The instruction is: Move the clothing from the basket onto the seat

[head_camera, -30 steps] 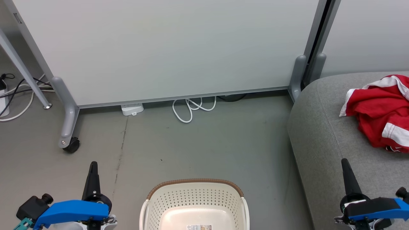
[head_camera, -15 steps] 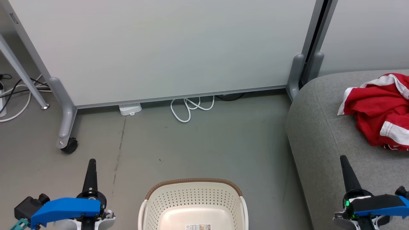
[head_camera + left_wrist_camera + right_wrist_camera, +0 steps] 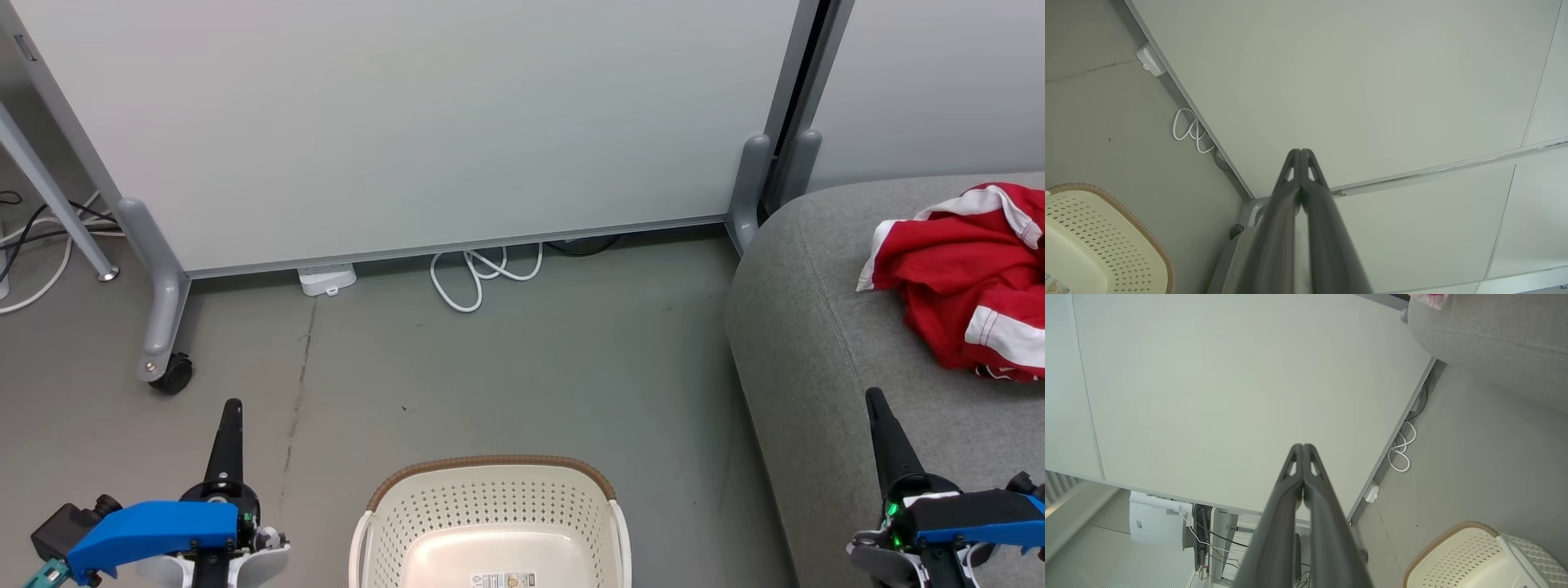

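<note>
My left end effector [image 3: 232,408] and right end effector [image 3: 876,400] clenched, empty. Clothing [image 3: 955,286] on seat [image 3: 816,343]: soft, light, limp; I'd pinch a bunched fold.

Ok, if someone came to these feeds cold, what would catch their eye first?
The bright red clothing heaped on the grey seat, at the right of the head view. Then the cream basket on the floor at bottom centre, no clothes visible inside, with the left gripper and right gripper shut either side of it.
</note>
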You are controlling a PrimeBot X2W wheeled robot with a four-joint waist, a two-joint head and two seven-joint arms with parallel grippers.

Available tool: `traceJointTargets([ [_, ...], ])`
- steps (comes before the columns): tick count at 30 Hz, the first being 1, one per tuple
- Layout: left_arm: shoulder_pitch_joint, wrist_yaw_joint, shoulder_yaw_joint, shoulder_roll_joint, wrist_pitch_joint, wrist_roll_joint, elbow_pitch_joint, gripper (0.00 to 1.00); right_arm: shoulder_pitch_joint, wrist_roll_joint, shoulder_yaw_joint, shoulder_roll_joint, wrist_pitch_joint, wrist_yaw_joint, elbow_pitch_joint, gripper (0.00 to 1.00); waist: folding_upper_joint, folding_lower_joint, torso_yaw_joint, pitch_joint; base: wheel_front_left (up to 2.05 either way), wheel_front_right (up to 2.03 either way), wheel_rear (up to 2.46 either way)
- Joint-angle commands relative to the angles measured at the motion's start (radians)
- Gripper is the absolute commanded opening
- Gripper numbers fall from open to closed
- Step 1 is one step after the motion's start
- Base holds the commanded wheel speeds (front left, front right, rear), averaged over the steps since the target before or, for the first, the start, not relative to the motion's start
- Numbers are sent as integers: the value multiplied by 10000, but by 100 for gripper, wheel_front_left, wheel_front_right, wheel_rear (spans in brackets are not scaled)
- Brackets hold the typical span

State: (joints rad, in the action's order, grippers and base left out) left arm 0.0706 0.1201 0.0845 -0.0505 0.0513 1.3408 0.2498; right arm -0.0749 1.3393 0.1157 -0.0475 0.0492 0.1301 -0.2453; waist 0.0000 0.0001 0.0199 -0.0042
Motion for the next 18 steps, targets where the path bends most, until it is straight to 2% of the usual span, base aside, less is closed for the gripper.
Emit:
traceJointTargets([
  [1, 235, 72, 61, -2, 46, 190, -89, 0, -171, 196, -7, -42, 62, 9, 52, 0, 0, -1, -5, 2, 0, 0, 0],
  [18, 356, 110, 212, 2, 378, 1597, -75, 0, -302, 1617, -14, -45, 402, 10, 29, 0, 0, -1, -105, 38, 0, 0, 0],
])
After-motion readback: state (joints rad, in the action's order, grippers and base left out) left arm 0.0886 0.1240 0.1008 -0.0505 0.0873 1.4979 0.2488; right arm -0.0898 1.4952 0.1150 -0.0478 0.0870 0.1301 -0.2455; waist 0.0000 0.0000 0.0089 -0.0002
